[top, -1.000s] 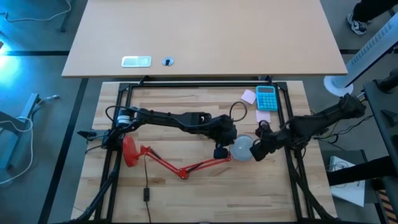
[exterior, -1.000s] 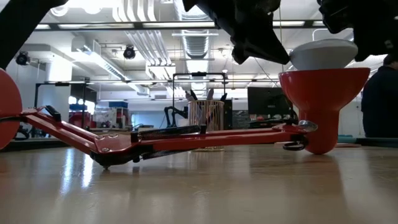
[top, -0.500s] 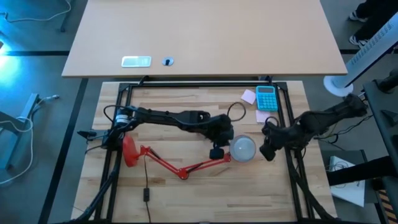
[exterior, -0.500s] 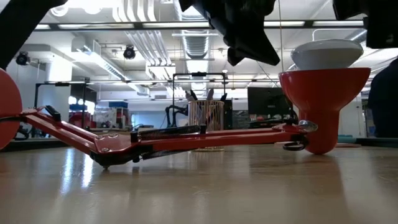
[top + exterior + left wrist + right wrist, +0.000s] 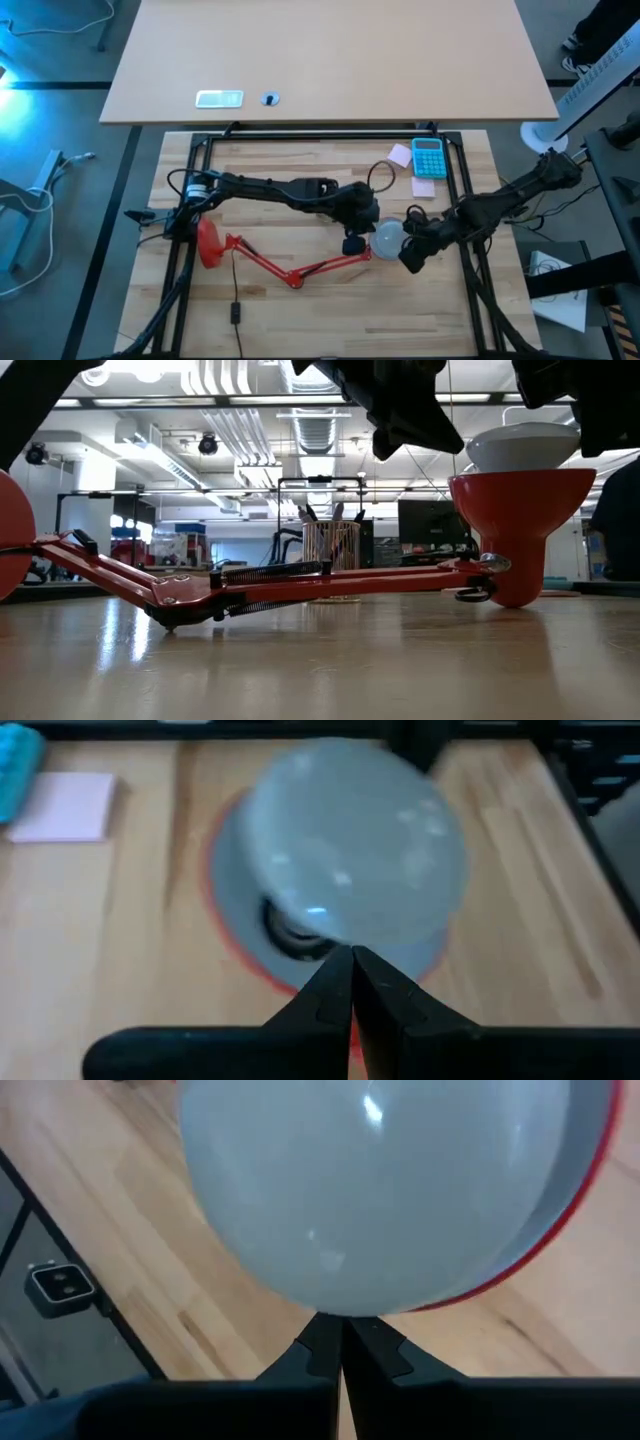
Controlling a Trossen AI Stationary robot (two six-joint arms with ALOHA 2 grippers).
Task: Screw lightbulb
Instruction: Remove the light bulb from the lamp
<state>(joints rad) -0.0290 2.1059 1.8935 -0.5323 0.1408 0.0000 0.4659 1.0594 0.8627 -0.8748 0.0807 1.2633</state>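
The red desk lamp lies on the table with its cone shade (image 5: 520, 510) opening upward and its jointed arm (image 5: 300, 270) running to its base (image 5: 208, 243) on the left. The white lightbulb (image 5: 388, 236) stands in the shade, dome up (image 5: 522, 445), its neck down in the socket (image 5: 290, 935). My left gripper (image 5: 353, 244) is shut just left of the shade and above the lamp arm, touching nothing that shows. My right gripper (image 5: 408, 258) is shut at the bulb's near-right side. My right gripper's shut fingertips (image 5: 341, 1320) point at the side of the bulb's dome (image 5: 340, 1295), coming from the table's right and a little from the near side. I cannot tell whether they touch the dome. The bulb stands upright in the shade.
A teal calculator (image 5: 429, 157) and pink sticky notes (image 5: 400, 154) (image 5: 422, 186) lie at the far right. Black frame rails (image 5: 462, 200) border the wooden top. The lamp's cord (image 5: 236, 300) runs toward the near edge.
My right gripper drew back from the bulb toward the table's right edge, then came back and now stands at its near-right side. The bulb and the lamp have stayed where they were.
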